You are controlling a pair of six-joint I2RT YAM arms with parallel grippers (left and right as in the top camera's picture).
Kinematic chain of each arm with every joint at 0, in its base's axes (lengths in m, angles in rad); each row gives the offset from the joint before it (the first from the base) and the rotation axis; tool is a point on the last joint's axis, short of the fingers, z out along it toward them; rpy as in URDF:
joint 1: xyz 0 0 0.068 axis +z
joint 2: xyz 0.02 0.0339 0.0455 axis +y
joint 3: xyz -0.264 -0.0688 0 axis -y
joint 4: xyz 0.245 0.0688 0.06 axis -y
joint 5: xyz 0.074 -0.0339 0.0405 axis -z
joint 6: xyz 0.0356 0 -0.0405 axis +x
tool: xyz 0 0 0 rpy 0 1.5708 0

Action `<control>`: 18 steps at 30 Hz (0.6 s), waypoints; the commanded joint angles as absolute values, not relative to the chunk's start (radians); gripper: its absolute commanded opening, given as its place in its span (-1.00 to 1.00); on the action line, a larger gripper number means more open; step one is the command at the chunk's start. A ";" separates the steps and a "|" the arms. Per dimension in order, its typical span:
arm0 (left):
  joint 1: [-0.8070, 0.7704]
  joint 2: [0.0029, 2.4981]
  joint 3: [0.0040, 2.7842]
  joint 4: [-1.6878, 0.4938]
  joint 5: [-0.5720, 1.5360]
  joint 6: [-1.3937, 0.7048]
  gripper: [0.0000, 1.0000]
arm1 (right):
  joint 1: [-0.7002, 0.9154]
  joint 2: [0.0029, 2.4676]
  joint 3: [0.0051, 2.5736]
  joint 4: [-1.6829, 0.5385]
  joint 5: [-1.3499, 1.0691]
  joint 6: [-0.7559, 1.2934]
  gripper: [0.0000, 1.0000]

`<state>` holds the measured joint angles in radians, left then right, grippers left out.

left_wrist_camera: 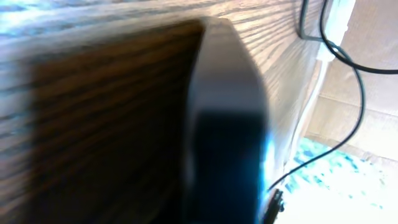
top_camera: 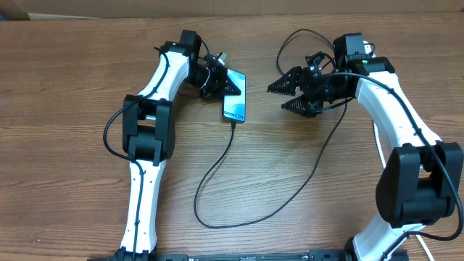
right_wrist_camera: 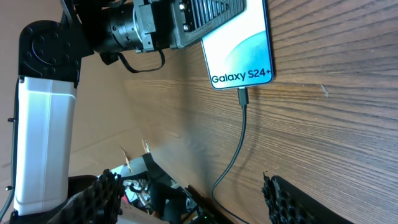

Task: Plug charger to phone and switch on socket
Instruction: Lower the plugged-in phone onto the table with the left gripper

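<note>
My left fingers (right_wrist_camera: 211,15) are pressed together on the phone (top_camera: 235,98), resting over its left long side; the left wrist view is blocked in the middle by a dark gripper finger right up against the camera. My right fingers (top_camera: 288,80) are spread wide and hold nothing. They hang well above the desk (top_camera: 72,58) at 3 o'clock from the phone, tips aimed towards it.

The phone lies flat, screen up and lit, a little to 11 o'clock of the desk's middle. The black cable (right_wrist_camera: 244,115) is already seated in the port at its 6 o'clock end, with the connector (right_wrist_camera: 242,96) flush to the rim. From there the cable loops down towards 6 o'clock, swings round to 3 o'clock and climbs under my right arm.

So I judge the plugging-in done and the socket switch left to do. I cannot pick the socket out with certainty. A white edge (left_wrist_camera: 339,25) at the far side of the left wrist view, where the cable runs, may be it, and overhead my right arm probably covers it.

To do this well I would find the switch on the right wrist camera first, then bring the right fingers together so that one firm tip presses the rocker straight down. The right arm should pass over the cable loop, not through it. I would ease the left fingers off without tugging the connector.
</note>
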<state>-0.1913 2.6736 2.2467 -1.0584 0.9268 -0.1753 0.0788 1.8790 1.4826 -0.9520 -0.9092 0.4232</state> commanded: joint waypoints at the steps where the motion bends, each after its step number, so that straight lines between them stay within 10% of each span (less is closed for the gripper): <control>1: -0.196 2.669 2.257 -1.062 0.864 -0.164 -0.67 | 0.077 1.875 1.492 -0.949 -0.909 0.413 0.47; 18: -0.165 2.669 2.258 -1.148 0.656 -0.157 -0.41 | 0.077 1.875 1.492 -0.949 -0.905 0.392 0.49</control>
<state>-0.1886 2.6610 2.2654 -1.1286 0.8455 -0.1749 0.0788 1.8790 1.4826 -0.9527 -0.9092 0.4149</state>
